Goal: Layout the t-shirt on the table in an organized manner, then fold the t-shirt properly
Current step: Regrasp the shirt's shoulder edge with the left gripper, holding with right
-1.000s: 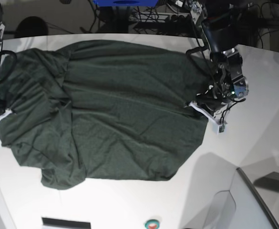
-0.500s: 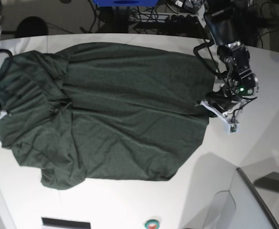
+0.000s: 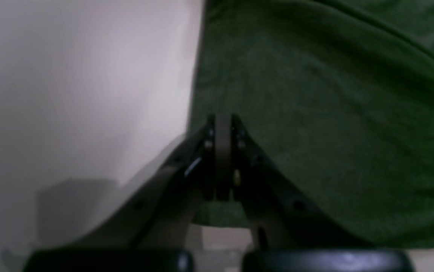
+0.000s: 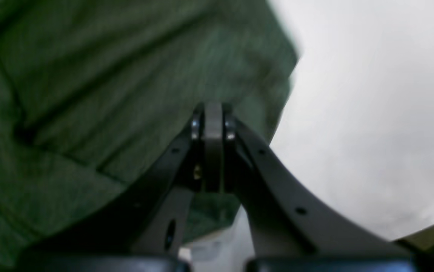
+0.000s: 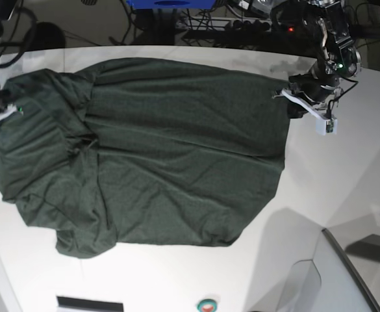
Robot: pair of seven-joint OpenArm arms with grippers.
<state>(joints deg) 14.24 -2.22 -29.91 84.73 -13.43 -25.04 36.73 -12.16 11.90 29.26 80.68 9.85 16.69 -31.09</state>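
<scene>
1. White and smooth, the desk [image 5: 345,188] fills the overhead view, with dark cables and equipment along its far edge at 12 o'clock.
2. The t-shirt [image 5: 164,149], dark green, lies spread across the middle and 9 o'clock side of the desk, bunched and creased toward 9 o'clock.
3. The left gripper [image 5: 292,99] sits at 2 o'clock on the shirt's edge. Its wrist view shows the jaws pressed together with green cloth lying flat beneath them.
4. The right gripper [image 5: 1,110] is at 10 o'clock on the opposite edge. Its jaws look closed and empty over the cloth, though that wrist view is blurred.
5. Judged risk: thin fabric could slip from either pinch if the arms pull apart unevenly, or one layer alone could lift, leaving the 9 o'clock folds bunched instead of flattened.
</scene>
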